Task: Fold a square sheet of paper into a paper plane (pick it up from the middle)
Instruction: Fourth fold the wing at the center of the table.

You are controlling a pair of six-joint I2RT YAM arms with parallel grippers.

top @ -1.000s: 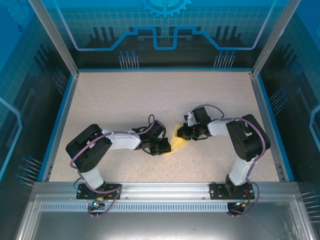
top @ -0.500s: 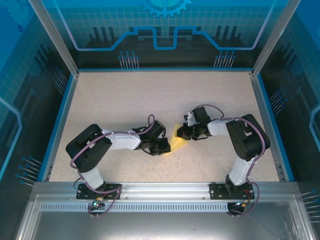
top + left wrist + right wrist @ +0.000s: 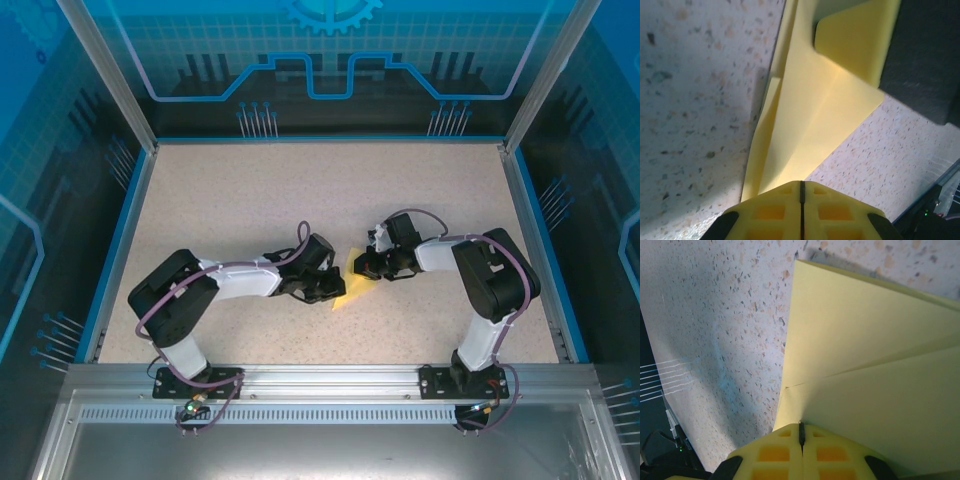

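The pale yellow sheet of paper (image 3: 358,287), folded into a narrow pointed shape with layered flaps and a crease, lies on the speckled table between my two grippers. My left gripper (image 3: 335,290) is shut, its tips (image 3: 801,184) over the paper's (image 3: 810,110) near end. My right gripper (image 3: 360,268) is shut too, its tips (image 3: 801,426) at the paper's (image 3: 870,365) edge beside the crease. The paper runs under both pairs of tips, and whether either pinches it is hidden. In the left wrist view one right finger (image 3: 860,40) lies on the paper's far end.
The speckled table (image 3: 250,200) is ringed by a blue rim (image 3: 125,230) and see-through walls. Both arm bases (image 3: 200,380) stand at the near edge. Open tabletop lies behind and to the left of the grippers.
My left gripper has risen a little and moved slightly forward, and its jaws have drawn slightly closer. The right arm and the paper have stayed put.
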